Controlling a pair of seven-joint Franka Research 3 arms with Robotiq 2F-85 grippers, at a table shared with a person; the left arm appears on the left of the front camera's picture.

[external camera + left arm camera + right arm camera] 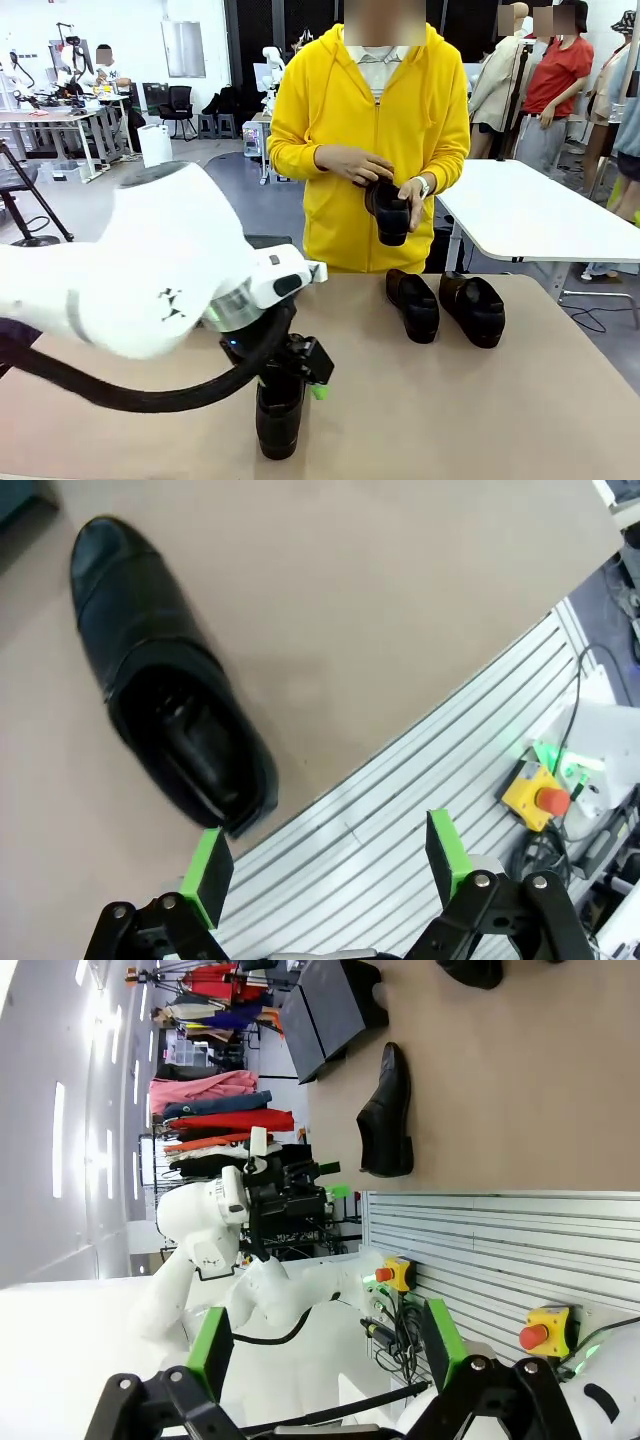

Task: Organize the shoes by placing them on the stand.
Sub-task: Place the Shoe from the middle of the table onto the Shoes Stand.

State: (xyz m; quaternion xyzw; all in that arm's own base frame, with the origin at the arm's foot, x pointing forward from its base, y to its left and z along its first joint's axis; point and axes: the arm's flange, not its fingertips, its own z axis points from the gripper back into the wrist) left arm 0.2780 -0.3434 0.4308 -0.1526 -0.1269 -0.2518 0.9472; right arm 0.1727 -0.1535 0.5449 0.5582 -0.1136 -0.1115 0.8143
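Black glossy leather slip-on loafer [280, 415] lies flat on the tan tabletop [500, 420], heel near the robot-side edge, toe pointing away. The low black stand of sloped panels [320, 1015] sits beyond the toe, apart from it.

Left jaws are wide open and hold nothing, well above the loafer's heel end. In the left wrist view the shoe lies outside one green pad [210, 875], not between the pads.

Step in hand, as I judge it, is grasping this loafer.
- Slide sideways until the shoe's middle sits between the pads.
- Straddle the narrow width at the opening, then lower and close.
- Glossy leather likely slips, so grip low on the sides and lift level.

Two more black loafers [413, 305] [473, 308] stand side by side further right. A person in a yellow hoodie [330, 110] holds the fourth loafer [390, 210].

Right jaws are wide open and empty, back off the tabletop.
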